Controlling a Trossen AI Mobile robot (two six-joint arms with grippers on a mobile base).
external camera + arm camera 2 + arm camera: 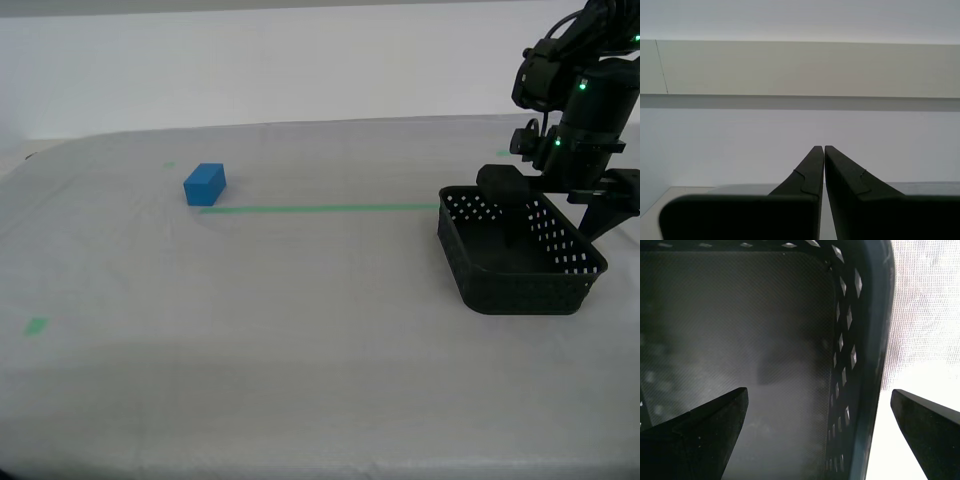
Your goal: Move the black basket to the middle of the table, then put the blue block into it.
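1. Where the exterior view's right holds the black basket on the table, my first gripper straddles its wall; the blue block sits well apart.
2. First wrist view: fingers spread wide around that wall.
3. Second wrist view: my second gripper pressed together, empty

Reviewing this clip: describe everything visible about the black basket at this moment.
The black basket is a small rectangular plastic container with rounded corners and rows of diamond-shaped holes in its walls. It sits upright and empty on the cloth-covered table, toward the exterior view's right, just past the end of the green tape line. My first end effector is open and straddles one wall, one finger inside, the other outside; whether the fingers touch it cannot be told. The blue block lies well apart.
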